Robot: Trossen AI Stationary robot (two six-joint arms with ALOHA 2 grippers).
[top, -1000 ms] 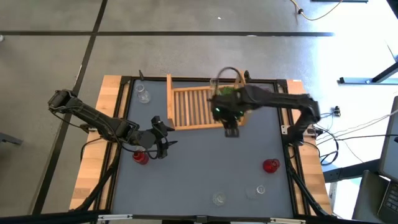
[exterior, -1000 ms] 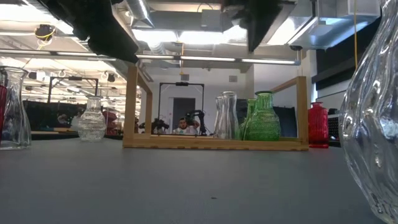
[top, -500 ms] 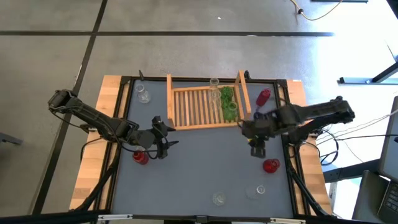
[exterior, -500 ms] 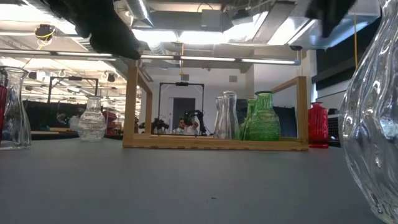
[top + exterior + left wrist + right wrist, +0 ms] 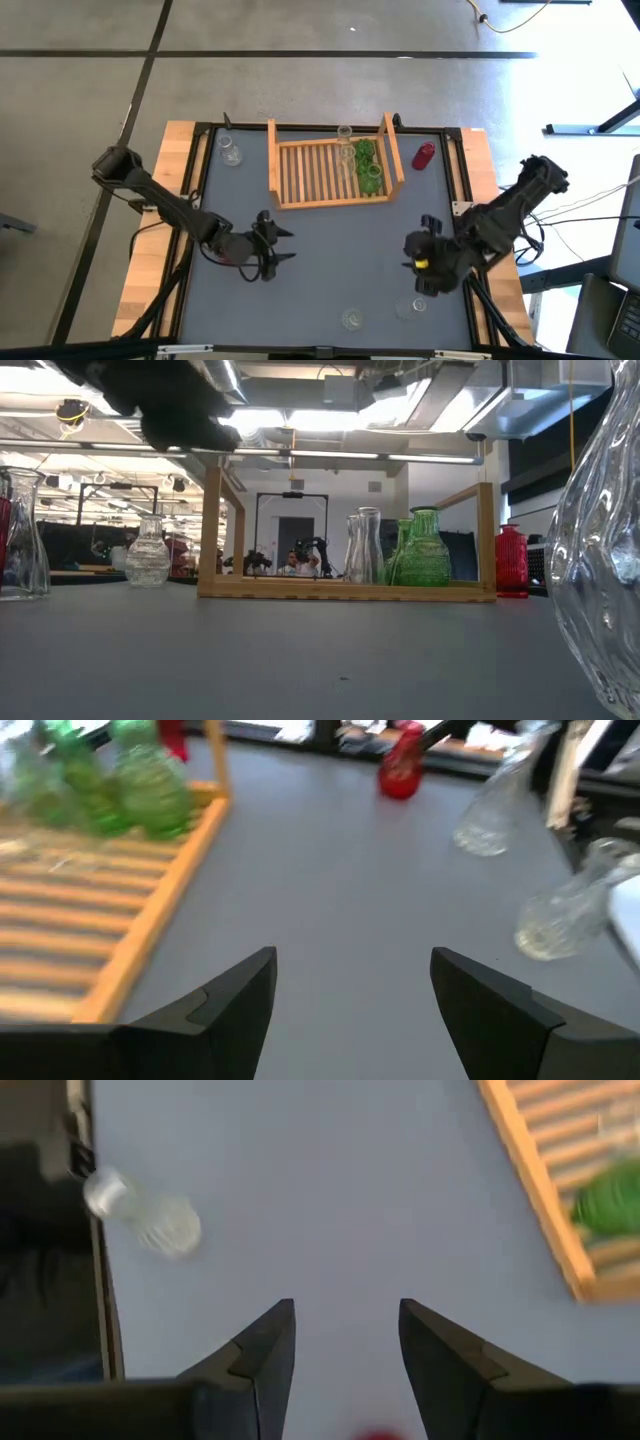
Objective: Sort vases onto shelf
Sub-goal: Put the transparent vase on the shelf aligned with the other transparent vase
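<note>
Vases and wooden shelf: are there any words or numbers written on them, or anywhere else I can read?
No text can be read in any view.
The green vases, the red vase and the clear vases show no labels.
The wooden shelf is plain wood with no writing.
The room behind the table shows only lights, equipment and a person, too far off to make out any signs.
</note>
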